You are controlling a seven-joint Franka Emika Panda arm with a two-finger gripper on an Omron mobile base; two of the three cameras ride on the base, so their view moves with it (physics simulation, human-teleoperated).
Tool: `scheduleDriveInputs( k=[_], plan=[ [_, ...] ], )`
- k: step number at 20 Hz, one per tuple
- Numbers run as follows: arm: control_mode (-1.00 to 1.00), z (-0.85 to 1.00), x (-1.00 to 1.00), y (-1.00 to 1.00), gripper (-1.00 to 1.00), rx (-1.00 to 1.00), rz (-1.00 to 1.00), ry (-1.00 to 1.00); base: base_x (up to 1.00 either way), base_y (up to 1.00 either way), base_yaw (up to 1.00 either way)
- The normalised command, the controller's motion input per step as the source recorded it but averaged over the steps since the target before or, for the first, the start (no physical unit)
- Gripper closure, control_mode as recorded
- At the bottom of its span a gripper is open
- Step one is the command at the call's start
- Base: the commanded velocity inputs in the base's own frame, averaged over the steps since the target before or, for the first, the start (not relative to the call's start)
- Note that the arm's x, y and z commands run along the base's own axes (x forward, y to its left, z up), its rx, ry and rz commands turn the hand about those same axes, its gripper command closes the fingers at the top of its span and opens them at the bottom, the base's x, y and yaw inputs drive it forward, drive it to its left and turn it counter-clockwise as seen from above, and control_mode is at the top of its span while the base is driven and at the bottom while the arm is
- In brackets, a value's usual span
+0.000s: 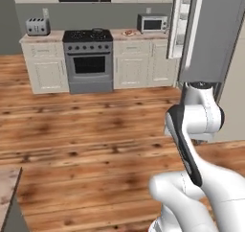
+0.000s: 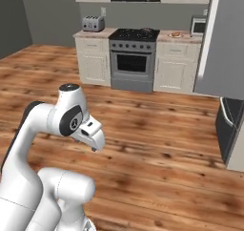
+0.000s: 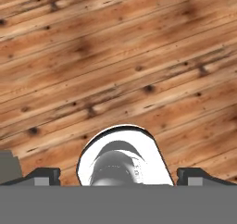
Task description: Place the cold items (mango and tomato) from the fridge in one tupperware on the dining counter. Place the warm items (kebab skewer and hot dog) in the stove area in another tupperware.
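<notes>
The stove area (image 1: pixel 88 58) stands at the far wall, a steel range between cream cabinets; it also appears as the stove area (image 2: pixel 133 53). A small reddish item (image 1: pixel 128 33) lies on the marbled top right of the range, too small to name. The fridge (image 1: pixel 210 34) rises at the right with its door swung out and white door shelves (image 1: pixel 182 15) showing. A marbled corner of the dining counter (image 1: pixel 7 185) sits at lower left. My gripper (image 3: pixel 119 177) is open and holds nothing, pointing down at bare wood floor. Mango, tomato and tupperware are out of view.
A toaster (image 1: pixel 37 26) sits left of the range and a microwave (image 1: pixel 152 23) to its right. Wide wooden floor (image 1: pixel 95 130) lies between me and the cabinets. The fridge door (image 2: pixel 224 39) juts into the room on the right.
</notes>
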Motion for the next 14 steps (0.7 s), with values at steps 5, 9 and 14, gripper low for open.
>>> scheduleDriveInputs(
  k=[5,9,14],
  plan=[
    [1.00,0.00,0.00,0.00,-1.00,0.00,0.00,0.00,1.00,0.88,-0.24],
    [1.00,0.00,0.00,0.00,-1.00,0.00,0.00,0.00,1.00,0.22,-0.08],
    [1.00,0.00,0.00,0.00,-1.00,0.00,0.00,0.00,1.00,-0.11,0.06]
  ],
)
